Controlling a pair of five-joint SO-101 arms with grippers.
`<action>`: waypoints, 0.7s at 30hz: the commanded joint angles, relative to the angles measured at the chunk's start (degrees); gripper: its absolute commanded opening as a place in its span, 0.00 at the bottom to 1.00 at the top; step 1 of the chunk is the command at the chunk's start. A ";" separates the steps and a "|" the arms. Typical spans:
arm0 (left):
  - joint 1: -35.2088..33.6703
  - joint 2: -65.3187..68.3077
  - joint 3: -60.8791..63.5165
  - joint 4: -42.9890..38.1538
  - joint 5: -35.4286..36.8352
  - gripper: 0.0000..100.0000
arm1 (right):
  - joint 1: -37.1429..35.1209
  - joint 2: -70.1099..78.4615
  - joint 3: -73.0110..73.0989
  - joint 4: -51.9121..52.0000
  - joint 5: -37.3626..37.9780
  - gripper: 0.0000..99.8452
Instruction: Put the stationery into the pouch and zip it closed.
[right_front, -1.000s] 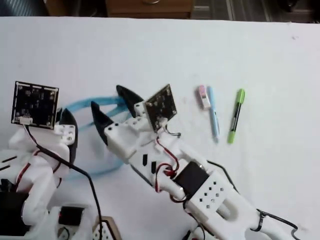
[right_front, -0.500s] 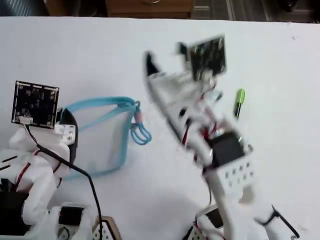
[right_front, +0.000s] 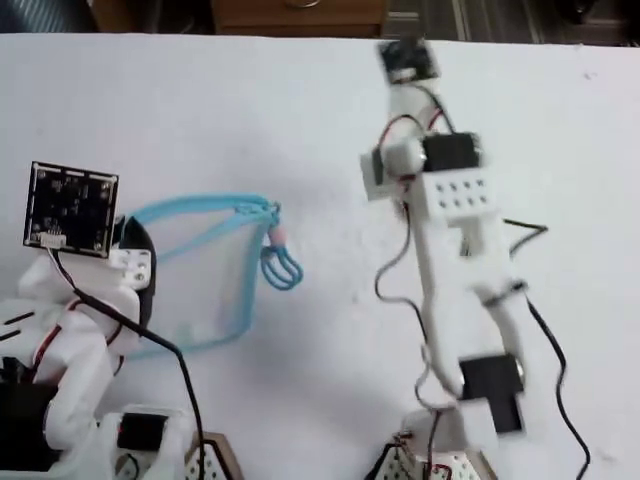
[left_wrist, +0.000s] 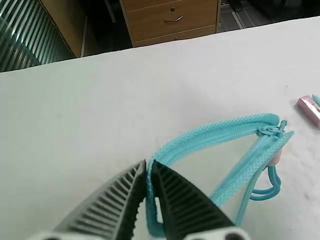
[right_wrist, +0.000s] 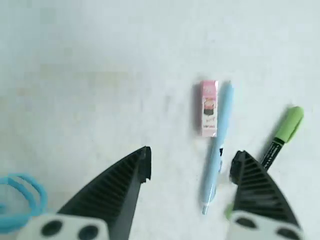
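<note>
Left tool (left_wrist: 148, 167) clenches the clear, blue-zippered pouch (right_front: 200, 265) at its rim. Outside it, right tool (right_wrist: 191, 154) gapes above pink eraser (right_wrist: 209, 115), blue pen (right_wrist: 218, 150), green marker (right_wrist: 281, 136).

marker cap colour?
Lime green, on the marker with a dark barrel. It shows best in the right wrist view.

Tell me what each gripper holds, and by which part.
The left gripper is shut on the pouch, on its blue zipper edge at the end away from the zipper pull. The right gripper is open and holds nothing.
</note>
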 joint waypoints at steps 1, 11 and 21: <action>-0.13 0.22 2.37 1.76 -0.44 0.02 | 0.84 7.34 -2.55 0.40 6.24 0.25; -0.13 0.22 2.37 1.49 -0.44 0.02 | 5.32 29.14 -23.12 -0.31 7.38 0.26; -0.13 0.22 2.37 1.49 -0.44 0.02 | 5.14 49.19 -48.62 6.55 7.03 0.26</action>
